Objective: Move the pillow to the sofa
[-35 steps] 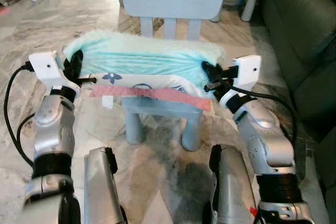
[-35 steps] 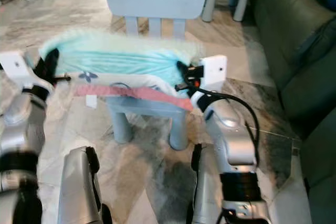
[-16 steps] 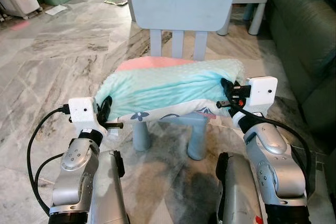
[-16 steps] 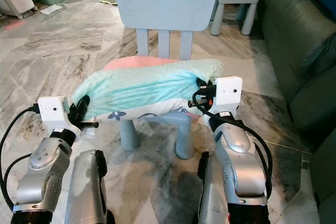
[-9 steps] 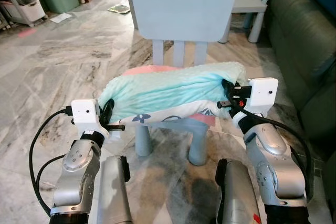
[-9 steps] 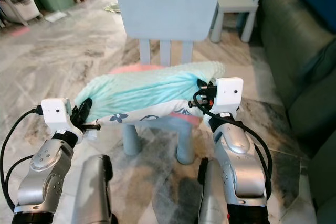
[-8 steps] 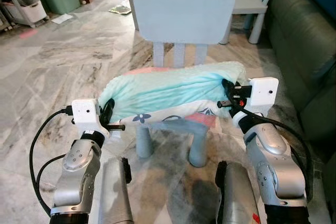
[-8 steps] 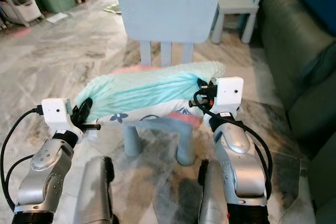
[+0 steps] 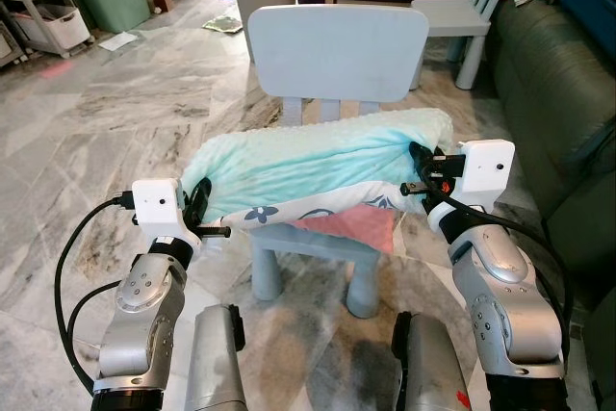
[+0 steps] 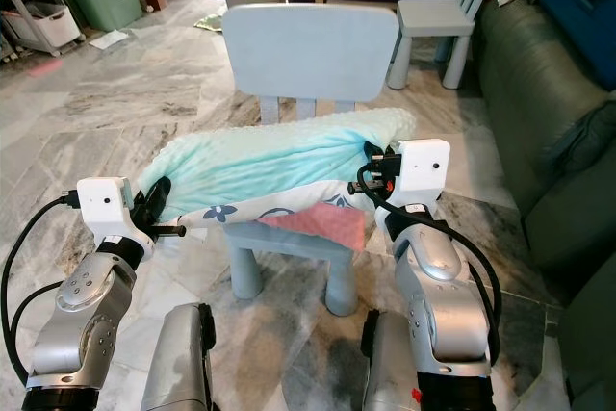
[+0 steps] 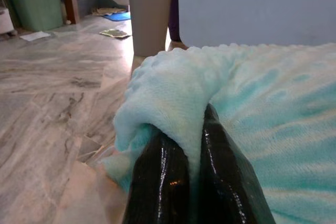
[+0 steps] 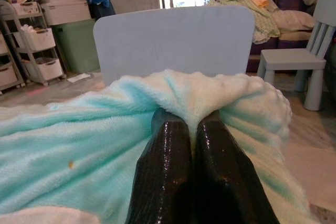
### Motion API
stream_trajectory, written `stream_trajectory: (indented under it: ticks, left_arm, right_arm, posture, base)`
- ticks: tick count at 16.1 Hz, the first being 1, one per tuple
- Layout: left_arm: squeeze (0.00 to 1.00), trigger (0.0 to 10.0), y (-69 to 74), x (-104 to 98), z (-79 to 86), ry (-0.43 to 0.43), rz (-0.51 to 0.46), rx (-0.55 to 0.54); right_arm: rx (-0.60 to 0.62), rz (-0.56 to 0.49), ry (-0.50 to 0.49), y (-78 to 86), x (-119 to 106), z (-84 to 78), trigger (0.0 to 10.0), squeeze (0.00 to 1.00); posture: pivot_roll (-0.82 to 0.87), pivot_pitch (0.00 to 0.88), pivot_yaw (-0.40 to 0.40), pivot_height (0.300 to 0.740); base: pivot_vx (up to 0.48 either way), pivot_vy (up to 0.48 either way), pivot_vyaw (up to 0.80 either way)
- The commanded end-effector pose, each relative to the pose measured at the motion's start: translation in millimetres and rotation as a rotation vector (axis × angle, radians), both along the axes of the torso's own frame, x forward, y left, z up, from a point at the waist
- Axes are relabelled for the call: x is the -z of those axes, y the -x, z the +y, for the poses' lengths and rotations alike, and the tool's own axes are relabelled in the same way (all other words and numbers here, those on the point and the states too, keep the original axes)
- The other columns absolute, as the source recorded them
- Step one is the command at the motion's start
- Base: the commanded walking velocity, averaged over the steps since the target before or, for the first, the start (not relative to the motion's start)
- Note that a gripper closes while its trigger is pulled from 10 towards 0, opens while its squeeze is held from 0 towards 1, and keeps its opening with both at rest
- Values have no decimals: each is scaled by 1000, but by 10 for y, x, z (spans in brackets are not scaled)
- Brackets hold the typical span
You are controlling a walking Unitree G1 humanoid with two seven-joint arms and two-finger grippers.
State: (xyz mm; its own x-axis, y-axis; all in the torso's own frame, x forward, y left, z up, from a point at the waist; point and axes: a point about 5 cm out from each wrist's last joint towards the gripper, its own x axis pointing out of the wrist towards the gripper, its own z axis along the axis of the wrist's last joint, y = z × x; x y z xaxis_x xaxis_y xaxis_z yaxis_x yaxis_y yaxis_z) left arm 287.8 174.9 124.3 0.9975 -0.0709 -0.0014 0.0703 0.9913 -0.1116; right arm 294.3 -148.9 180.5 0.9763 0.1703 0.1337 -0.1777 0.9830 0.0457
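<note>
I see my left gripper (image 9: 199, 201) and right gripper (image 9: 418, 168) each pinching an end of the mint pillow (image 9: 318, 168) above the small chair (image 10: 310, 44); my wrist cameras show fabric clamped between fingers (image 11: 157, 182).

Fluffy mint pillow (image 9: 308, 170), floral underside, held level, pinched at both ends

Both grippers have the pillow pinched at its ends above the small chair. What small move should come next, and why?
Probably turn right toward the dark green sofa, keeping the pillow level. The left gripper and right gripper each pinch an end of the fluffy mint-green pillow, which hangs above the pale blue chair with its pink flap dangling.
</note>
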Motion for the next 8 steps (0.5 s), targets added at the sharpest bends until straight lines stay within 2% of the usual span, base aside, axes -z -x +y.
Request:
stream_trajectory:
  ticks: [1,7,8]
  left_arm:
    - [0,10000,12,-8,78,-13,5,-30]
    - [0,10000,12,-8,78,-13,5,-30]
    - [0,10000,-14,1,32,-8,15,-9]
  right_arm:
    - [27,-49,-12,8,-114,-45,10000,0]
    - [27,-49,-12,8,-114,-45,10000,0]
    - [43,-42,-13,27,-118,-80,10000,0]
  posture:
    - [-21,0,51,496]
    - [-21,0,51,496]
    - [-40,0,61,500]
  base:
    - [0,0,0]
    - [0,0,0]
    - [0,0,0]
